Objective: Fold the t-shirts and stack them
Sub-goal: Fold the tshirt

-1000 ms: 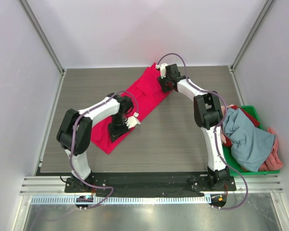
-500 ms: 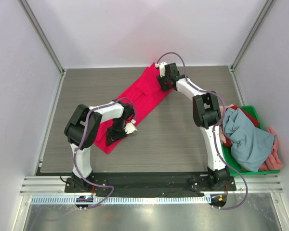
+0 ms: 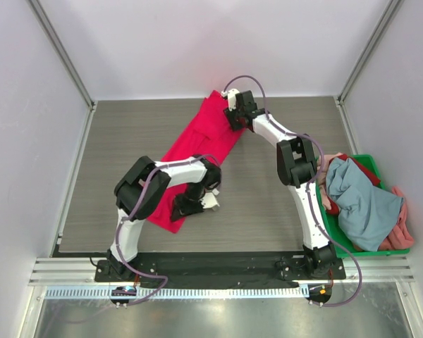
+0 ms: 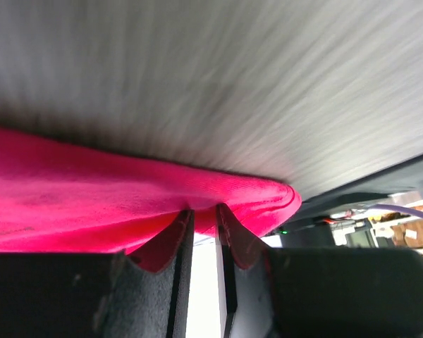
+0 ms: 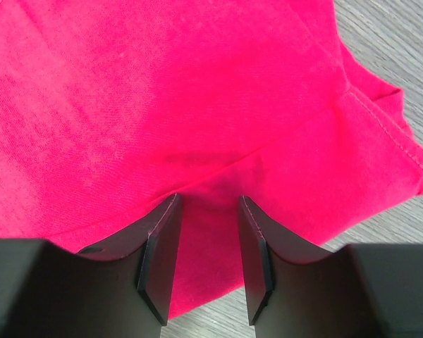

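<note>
A bright crimson-red t-shirt (image 3: 197,137) lies stretched in a long diagonal strip from the table's far middle toward the near left. My left gripper (image 3: 188,205) is at its near end, shut on the cloth edge; in the left wrist view the fingertips (image 4: 183,222) pinch a lifted fold of the crimson t-shirt (image 4: 92,204), with the gripper (image 4: 202,211) nearly closed. My right gripper (image 3: 232,118) is at the shirt's far end; in the right wrist view it (image 5: 208,201) is part open over the crimson t-shirt (image 5: 162,91).
A green crate (image 3: 370,248) stands at the right edge, holding a heap of shirts: grey-blue (image 3: 366,201) on top, salmon-pink (image 3: 403,229) and red (image 3: 352,163) beneath. Walls and frame posts enclose the grey wood-grain table (image 3: 268,204).
My left gripper has moved nearer and to the right, pulling the shirt's near end with it. My right gripper has shifted slightly left and farther. The shirt now lies narrower and steeper.
</note>
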